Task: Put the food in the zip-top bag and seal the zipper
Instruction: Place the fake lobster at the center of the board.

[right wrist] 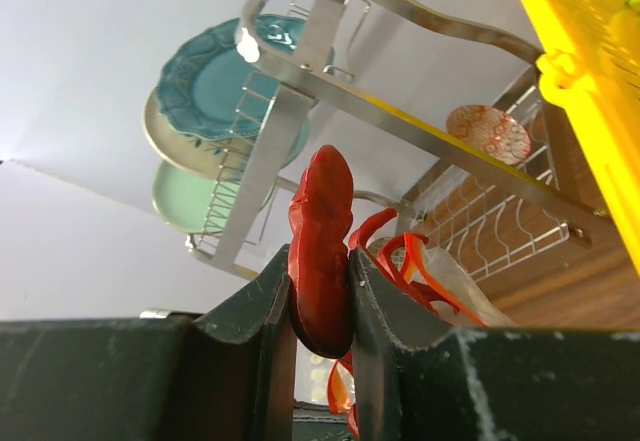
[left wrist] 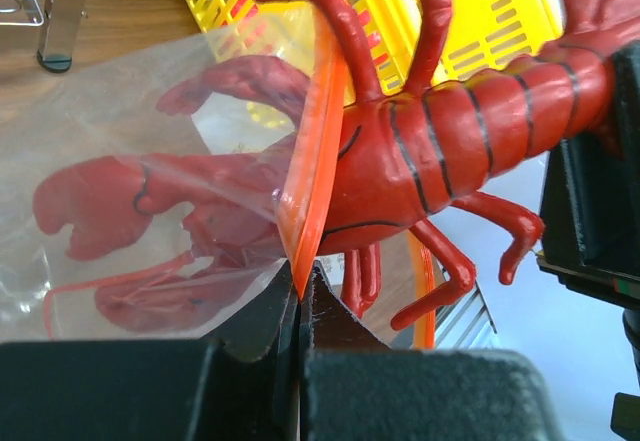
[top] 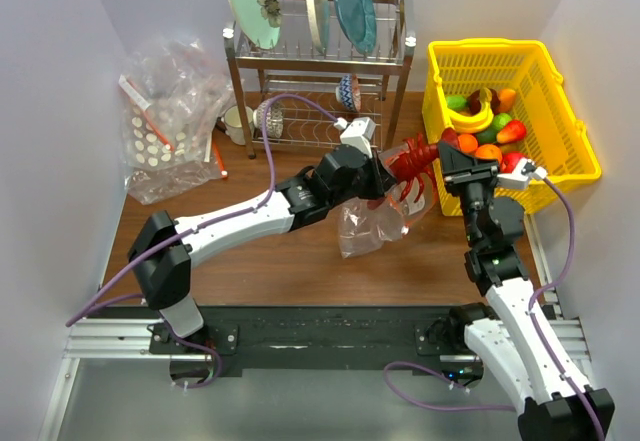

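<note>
Brown wood makes up the bench point(top: 250, 261), with white walls around it. Up in the air between the two arms is the red lobster point(left wrist: 440, 141). Its big claws and head are inside the zip-top bag point(top: 372, 223). Its body and tail stick out of the bag's mouth. The right pincer point(right wrist: 320, 296) is partly closed and squeezes the lobster's flat tail. The left pincer point(left wrist: 303, 301) is squeezed tight on the bag's orange-red top edge and holds that side of the mouth. The rest of the bag droops down toward the bench. Just beside the right arm sits a yellow basket point(top: 575, 121) with more toy food in it. Behind stands a metal dish rack point(top: 320, 56) with plates. Far to the left lies a heap of dotted clear bags point(top: 165, 126).
</note>
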Tool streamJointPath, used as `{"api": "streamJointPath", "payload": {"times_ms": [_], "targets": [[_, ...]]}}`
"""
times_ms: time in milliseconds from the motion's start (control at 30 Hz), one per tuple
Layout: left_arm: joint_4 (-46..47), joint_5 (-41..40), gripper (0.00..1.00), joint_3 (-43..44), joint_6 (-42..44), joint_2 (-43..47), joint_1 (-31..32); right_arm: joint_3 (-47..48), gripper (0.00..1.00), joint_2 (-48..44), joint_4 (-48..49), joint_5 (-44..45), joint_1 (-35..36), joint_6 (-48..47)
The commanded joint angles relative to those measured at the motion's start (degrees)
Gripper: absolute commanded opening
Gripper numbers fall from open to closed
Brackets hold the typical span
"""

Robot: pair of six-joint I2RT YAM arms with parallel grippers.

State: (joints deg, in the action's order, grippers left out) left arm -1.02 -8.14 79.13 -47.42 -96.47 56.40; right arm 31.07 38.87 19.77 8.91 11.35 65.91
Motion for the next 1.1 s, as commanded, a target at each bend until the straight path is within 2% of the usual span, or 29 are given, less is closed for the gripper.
{"api": "streamJointPath", "payload": {"times_ms": [0,133,267,300,633,867,1000,1067], "targets": [[2.1,-0.8,0.00,2.7,0.7,1.2,-0.1,0.7,0.00,-2.2,9.1,-2.4,0.3,-2.4],[1.2,-1.6,0.00,-0.4,1.7,0.3,-2.4,7.1,0.00,-4.7,2.3,-2.2,0.4,-6.6],[2.1,-1.4,0.00,-5.4,2.0,1.1,-5.3,17.0,0.00,-5.6,-14.2,-0.3,0.4,-8.7],[2.2,-2.5,0.00,-6.3,2.9,1.3,-6.2,18.5,0.00,-5.8,-15.7,-0.6,0.3,-9.3],[-3.9,-9.8,0.00,-6.3,11.4,2.2,-8.4,21.5,0.00,-11.7,-18.7,0.2,0.4,-6.5],[-10.1,-20.8,0.00,-2.8,22.7,7.7,-13.9,30.4,0.00,-5.2,-26.4,-12.5,0.4,-8.6],[-14.0,-31.5,0.00,-0.3,29.4,14.3,-15.2,31.9,0.00,1.8,-25.4,-27.7,0.4,-9.6],[-15.2,-33.9,0.00,0.1,33.9,16.4,-15.3,31.6,0.00,5.3,-22.9,-33.6,0.3,-9.3]]}}
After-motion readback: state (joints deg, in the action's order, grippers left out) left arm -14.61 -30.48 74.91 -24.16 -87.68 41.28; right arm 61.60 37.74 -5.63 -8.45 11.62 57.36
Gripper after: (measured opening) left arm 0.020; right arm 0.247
